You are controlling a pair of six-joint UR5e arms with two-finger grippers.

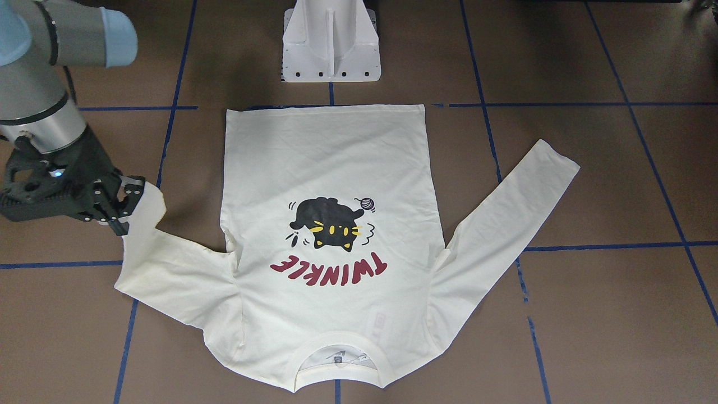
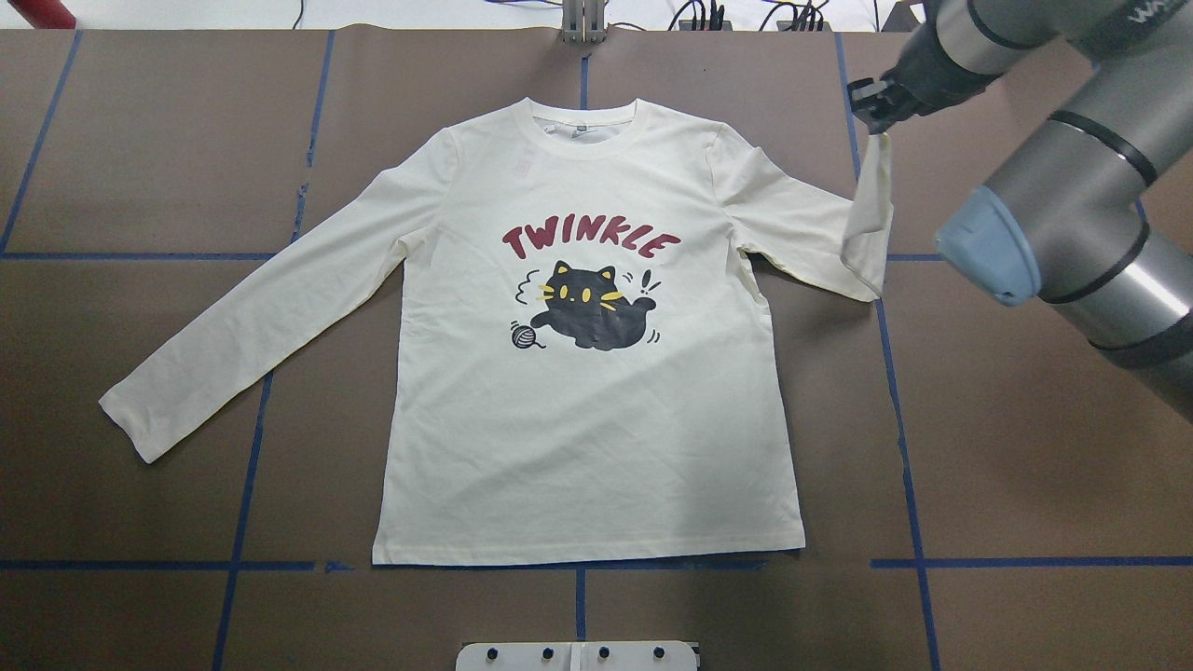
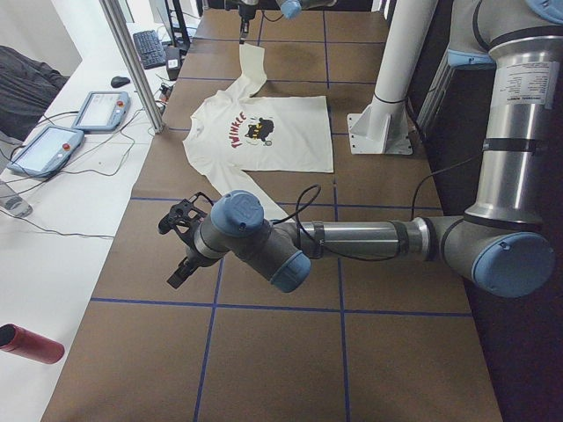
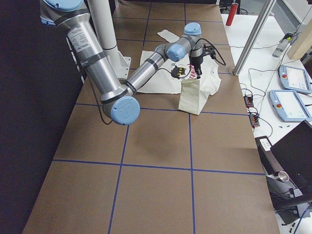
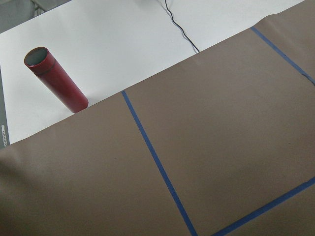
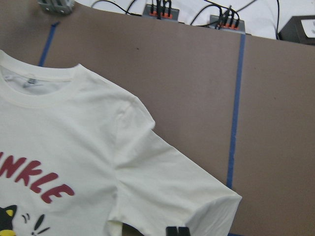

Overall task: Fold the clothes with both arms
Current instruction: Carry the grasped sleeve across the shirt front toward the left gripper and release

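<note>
Straight out from the white pedestal base [image 1: 331,45], you have the T-shirt [image 2: 596,419] lying flat on the brown tabletop [image 2: 1007,447]. It is print up, with its hem nearest the base and its collar on the far side. One sleeve lies spread flat, slanting out toward the base's left side. The other sleeve, on the base's right side, is lifted at the cuff. The right fingers [image 1: 120,210] pinch that cuff and hold it above the tabletop, so the sleeve's end hangs from them while the upper sleeve rests on the paper. The left fingers [image 3: 179,274] hover far out on the base's left side, well apart from the shirt. You see them only from the side camera, so you cannot tell whether they are spread or pressed together. A red cylinder [image 5: 56,78] stands on the white surface beyond the paper's edge.
</note>
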